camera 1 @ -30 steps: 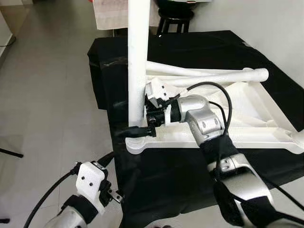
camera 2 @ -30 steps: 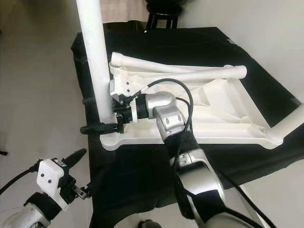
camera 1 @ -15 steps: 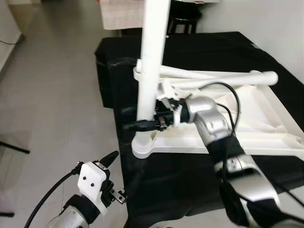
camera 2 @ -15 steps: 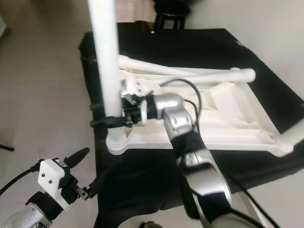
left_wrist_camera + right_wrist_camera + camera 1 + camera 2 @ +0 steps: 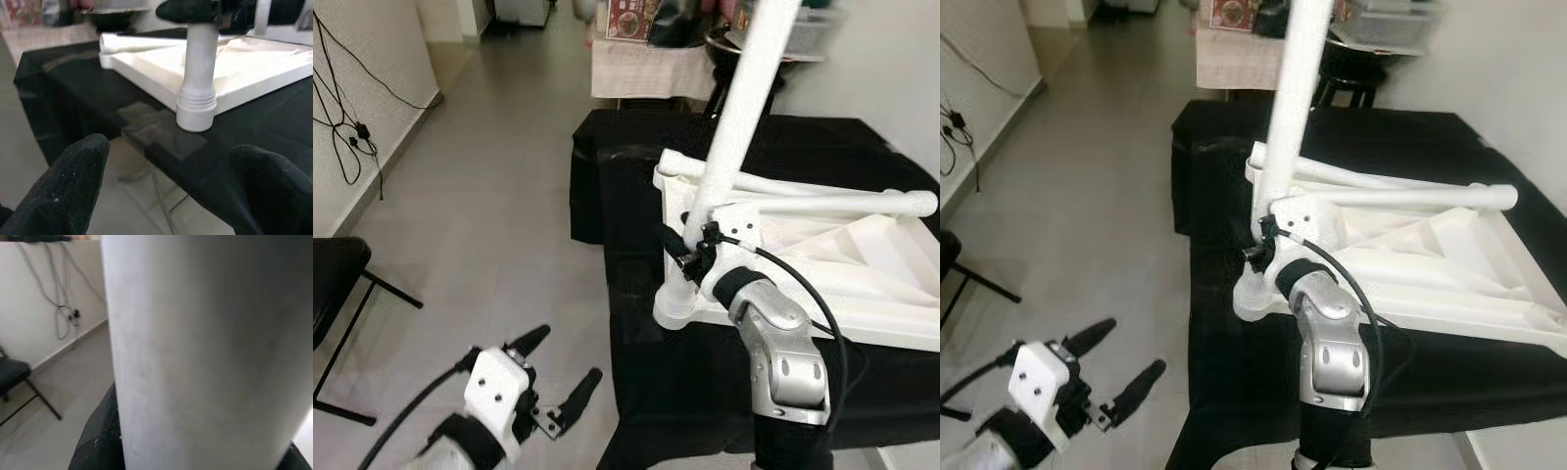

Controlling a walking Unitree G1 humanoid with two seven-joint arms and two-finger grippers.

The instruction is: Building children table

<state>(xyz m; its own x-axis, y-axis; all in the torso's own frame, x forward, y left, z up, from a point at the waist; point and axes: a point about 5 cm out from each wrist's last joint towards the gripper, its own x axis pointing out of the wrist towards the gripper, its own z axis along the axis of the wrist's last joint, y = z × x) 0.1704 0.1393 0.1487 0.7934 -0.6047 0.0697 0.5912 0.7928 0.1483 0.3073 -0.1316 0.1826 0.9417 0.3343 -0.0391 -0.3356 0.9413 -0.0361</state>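
Observation:
A white tabletop point(image 5: 862, 264) lies upside down on a black-covered table point(image 5: 636, 147). One white leg point(image 5: 729, 127) stands in its near left corner socket point(image 5: 674, 311) and leans slightly. My right gripper point(image 5: 690, 252) is shut on this leg just above the socket. The right wrist view shows the leg point(image 5: 195, 352) very close, with one black finger point(image 5: 98, 440) beside it. Two more white legs point(image 5: 822, 206) lie across the tabletop. My left gripper point(image 5: 565, 357) hangs open over the floor, left of the table. Its wrist view looks at the leg base point(image 5: 196, 100).
A black chair point(image 5: 337, 279) stands at the far left, with cables point(image 5: 352, 127) on the wall above it. Behind the black table are a cloth-draped stand point(image 5: 646, 69) and a dark stool point(image 5: 1347, 73). Grey floor point(image 5: 499, 215) stretches open to the left.
The camera has lifted and turned, so the whole scene sits further right and more floor shows. My right gripper is now shut on the standing leg; its elbow has swung in below the corner.

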